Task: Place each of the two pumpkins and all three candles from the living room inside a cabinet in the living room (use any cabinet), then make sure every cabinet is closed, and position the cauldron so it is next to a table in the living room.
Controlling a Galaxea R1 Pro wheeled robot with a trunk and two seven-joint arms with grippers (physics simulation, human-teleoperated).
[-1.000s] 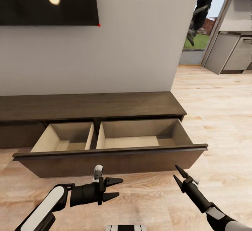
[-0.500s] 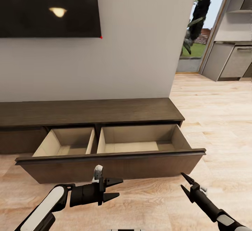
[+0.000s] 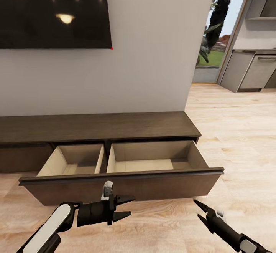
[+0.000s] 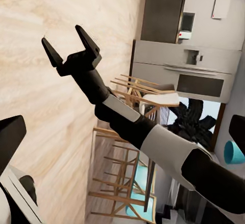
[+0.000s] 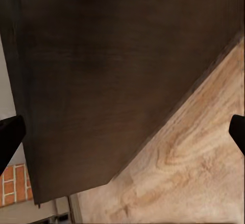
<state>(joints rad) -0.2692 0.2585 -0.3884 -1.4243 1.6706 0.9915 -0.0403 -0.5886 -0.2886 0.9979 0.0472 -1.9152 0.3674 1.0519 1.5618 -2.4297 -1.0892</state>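
Hovering low over the floor (image 3: 237, 130), the left gripper (image 3: 128, 207) is pointing right with its black fingers spread and nothing between them. It is sitting just near of the drawer front (image 3: 122, 186), a little left of that front's middle. The right gripper (image 3: 200, 211) is reaching up from the near right, fingers also parted and empty, its tips aiming toward the drawer front's right end. From the left wrist camera the right gripper (image 4: 69, 43) is showing clearly as an open fork over the pale boards, with wooden chairs (image 4: 125, 132) and grey kitchen units (image 4: 184, 73) lying beyond it. The right wrist camera is looking at the dark wood of the drawer front (image 5: 112, 76) meeting the floor (image 5: 194, 168).

Behind the drawer front, the cabinet (image 3: 96, 126) is running along the white wall (image 3: 153, 53), its wide drawer standing pulled out toward the robot. Two pale compartments are lying open: a smaller left one (image 3: 74, 161) and a larger right one (image 3: 153, 157), both showing bare wood. A dark TV (image 3: 53, 11) is hanging on the wall above the cabinet. Far right, a doorway is opening onto greenery (image 3: 214, 34), beside grey kitchen units (image 3: 253, 70).
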